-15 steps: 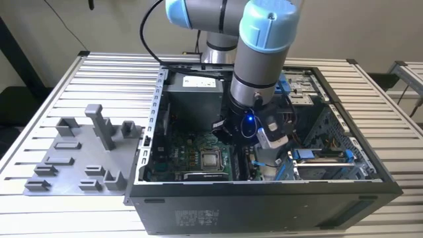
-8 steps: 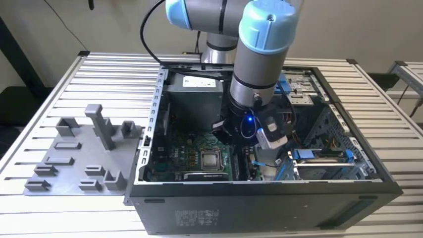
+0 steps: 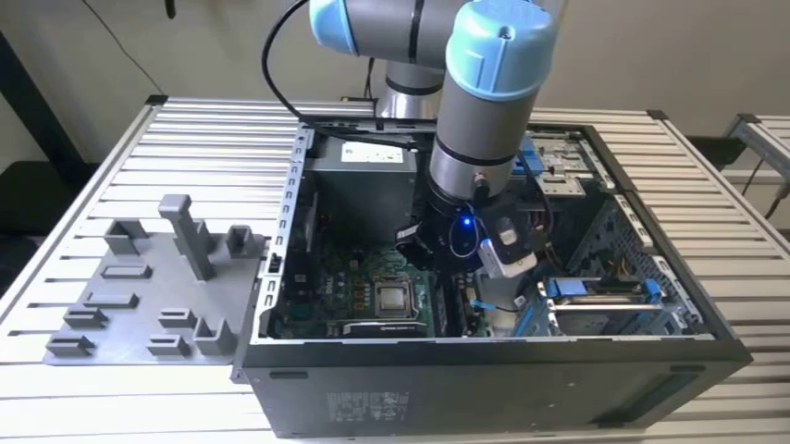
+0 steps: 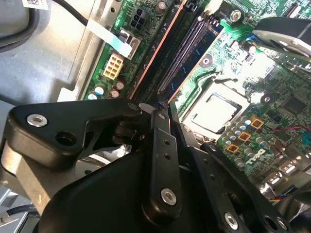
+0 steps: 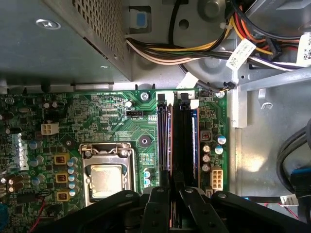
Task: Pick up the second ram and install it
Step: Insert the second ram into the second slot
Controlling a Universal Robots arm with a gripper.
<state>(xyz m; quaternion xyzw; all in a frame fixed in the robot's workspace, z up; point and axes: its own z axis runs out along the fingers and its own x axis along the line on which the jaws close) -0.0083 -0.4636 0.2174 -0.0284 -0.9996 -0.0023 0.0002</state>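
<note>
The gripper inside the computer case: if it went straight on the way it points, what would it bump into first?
Probably the long black memory slots on the green motherboard; the black gripper sits right over them in the first wrist view. How near it is cannot be judged.

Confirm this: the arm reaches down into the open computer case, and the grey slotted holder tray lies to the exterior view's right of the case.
Wrong side. The grey slotted holder tray lies to the exterior view's left of the computer case, as the exterior view shows. The arm does reach down into the open case.
</note>
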